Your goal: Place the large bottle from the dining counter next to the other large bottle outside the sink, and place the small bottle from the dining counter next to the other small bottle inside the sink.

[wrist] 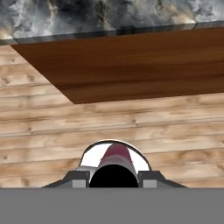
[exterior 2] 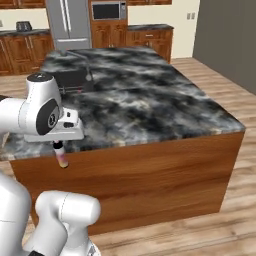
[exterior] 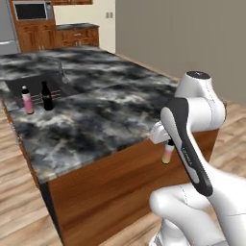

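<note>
Marbled black-and-grey stone tops the dining counter (exterior: 110,110), a broad island on reddish-brown wood, with the sink (exterior: 41,86) sunk into its far left part. Beside that sink, on the stone rim at its near edge, the large pink bottle (exterior: 27,100) stands upright just left of the black bottle (exterior: 46,95), so 1 of the 2 placements looks done. The gripper (exterior: 168,144) hangs off the near edge of the counter, over the wood floor, its jaws closed narrowly on the small bottle (exterior: 167,153), gripped near the dark cap with the orange base hanging down. The hand view looks straight down the cap (wrist: 113,175) between the fingertips.

The step in hand appears to be the carry to the sink. Lift the bottle above the counter edge before moving far and left, keep it vertical, and lower it inside the basin. The small red bottle is too hidden to locate, so find it before releasing.
</note>
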